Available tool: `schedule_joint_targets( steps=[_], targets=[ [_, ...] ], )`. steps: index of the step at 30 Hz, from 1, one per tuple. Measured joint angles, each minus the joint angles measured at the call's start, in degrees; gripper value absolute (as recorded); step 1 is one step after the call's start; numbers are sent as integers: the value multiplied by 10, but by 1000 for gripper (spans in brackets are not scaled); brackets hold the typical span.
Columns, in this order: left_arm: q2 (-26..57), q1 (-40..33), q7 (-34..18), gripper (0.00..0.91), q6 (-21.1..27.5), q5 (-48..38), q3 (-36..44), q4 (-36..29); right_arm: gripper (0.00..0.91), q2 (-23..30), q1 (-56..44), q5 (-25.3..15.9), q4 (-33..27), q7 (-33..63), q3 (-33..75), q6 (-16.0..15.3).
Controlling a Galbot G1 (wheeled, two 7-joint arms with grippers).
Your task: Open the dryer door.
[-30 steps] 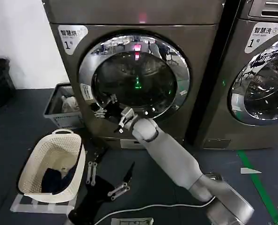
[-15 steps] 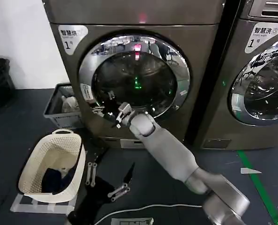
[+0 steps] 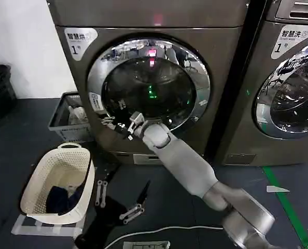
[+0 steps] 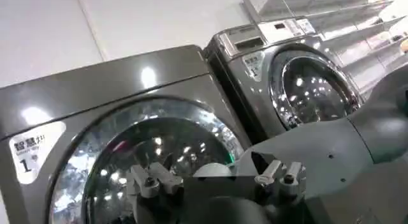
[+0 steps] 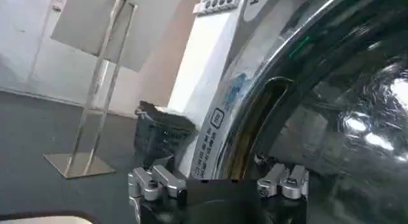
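Observation:
The dryer (image 3: 76, 67), bronze-grey with a white "1" sticker, faces me with the dryer door (image 3: 195, 62) lying flush against its front. My right gripper (image 3: 115, 118) is open at the door's lower left rim, beside a small white label. In the right wrist view the right gripper (image 5: 217, 180) has its fingers (image 5: 153, 182) spread in front of the chrome ring (image 5: 287, 72) and a narrow recess at its edge. My left gripper (image 3: 115, 201) hangs open low over the floor. From there the left gripper (image 4: 215, 180) looks up at the door (image 4: 127, 155).
A cream laundry basket (image 3: 45, 171) with dark clothes sits on the floor at the left. A grey crate (image 3: 60, 116) stands beside the dryer. The other machine (image 3: 294, 88) is at the right. A white cable (image 3: 159, 231) and green floor tape (image 3: 283, 199) lie below.
My right arm has pushed forward and to the left, bringing its gripper closer to the door's lower left rim. The door and the left arm have not moved.

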Motion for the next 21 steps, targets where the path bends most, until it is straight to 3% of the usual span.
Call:
schedule_joint_targets(
  steps=[21],
  targets=[
    [-2,2,0,907,-4,1,0,4,907,10,24,11,-43,-45,-7,26]
  ],
)
